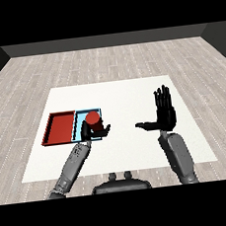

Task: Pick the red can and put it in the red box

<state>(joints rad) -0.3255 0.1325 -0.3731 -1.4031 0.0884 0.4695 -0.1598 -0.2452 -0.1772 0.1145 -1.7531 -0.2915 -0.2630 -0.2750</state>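
Observation:
The red can (92, 119) stands upright over the right part of the light blue tray (80, 124). My left hand (94, 131) is curled round the can from below and the right, thumb side toward the table's middle. The red tray (60, 127) lies just left of the blue one, with nothing in it. My right hand (163, 113) hovers over the table's right half, fingers straight and pointing away from me, thumb sticking out to the left, holding nothing.
The two trays sit side by side on the left part of the white table (123, 94). A grey plank floor surrounds the table. Between my hands lies bare tabletop.

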